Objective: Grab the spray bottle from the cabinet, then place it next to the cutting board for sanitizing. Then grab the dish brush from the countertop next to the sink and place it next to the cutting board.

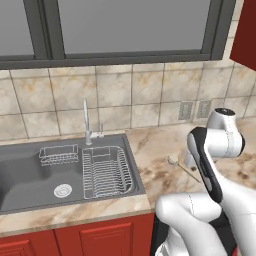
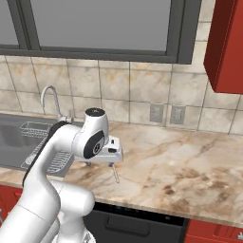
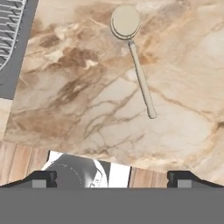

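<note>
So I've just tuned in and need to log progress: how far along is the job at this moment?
Whether the spray bottle step is done cannot be told from here. In hand is the brush step: the gripper hovers open and empty above the countertop, and the dish brush lies flat on the stone beside the sink, not yet touched. Left: descend, grasp the brush, carry it to the cutting board.

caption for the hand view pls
Open gripper above the dish brush lying on the marbled countertop beside the sink.
</note>
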Controlling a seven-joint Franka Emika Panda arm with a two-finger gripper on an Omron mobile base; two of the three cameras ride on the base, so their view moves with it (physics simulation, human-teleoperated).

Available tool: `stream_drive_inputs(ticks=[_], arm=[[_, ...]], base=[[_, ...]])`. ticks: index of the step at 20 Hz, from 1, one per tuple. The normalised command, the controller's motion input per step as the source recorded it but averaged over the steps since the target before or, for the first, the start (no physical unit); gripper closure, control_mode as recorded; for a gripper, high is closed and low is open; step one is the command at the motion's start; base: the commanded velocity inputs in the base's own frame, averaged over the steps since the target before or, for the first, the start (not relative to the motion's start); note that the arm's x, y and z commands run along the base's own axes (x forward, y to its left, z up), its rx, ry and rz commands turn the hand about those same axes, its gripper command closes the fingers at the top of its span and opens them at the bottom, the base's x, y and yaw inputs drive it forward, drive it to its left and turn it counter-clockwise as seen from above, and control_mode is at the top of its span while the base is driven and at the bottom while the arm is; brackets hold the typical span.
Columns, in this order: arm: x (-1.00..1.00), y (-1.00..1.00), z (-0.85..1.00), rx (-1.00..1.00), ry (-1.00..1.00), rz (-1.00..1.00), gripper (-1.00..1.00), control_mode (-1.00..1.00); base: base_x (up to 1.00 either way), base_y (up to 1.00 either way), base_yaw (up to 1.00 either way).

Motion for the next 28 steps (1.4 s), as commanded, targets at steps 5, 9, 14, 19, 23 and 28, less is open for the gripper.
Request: stream_drive_inputs(ticks=[5,9,14,19,23,28], arm=[[0.16,-0.10,-0.25,0.00,0.03,0.00,-1.00,-1.00],[0.21,-0.15,-0.30,0.00,0.02,0.01,-1.00,-1.00],[0.29,-0.03,-0.32,0.00,0.01,0.02,-1.00,-1.00],[0.38,0.00,-0.26,0.00,0.00,0.02,-1.00,-1.00],[0.34,-0.08,-0.23,0.00,0.00,0.03,-1.00,-1.00],[0.22,-0.08,-0.22,0.00,0.00,0.04,-1.00,-1.00]], base=[[0.00,0.00,0.00],[0.00,0.00,0.00],[0.00,0.00,0.00],[0.00,0.00,0.00],[0.00,0.00,0.00],[0.00,0.00,0.00]])
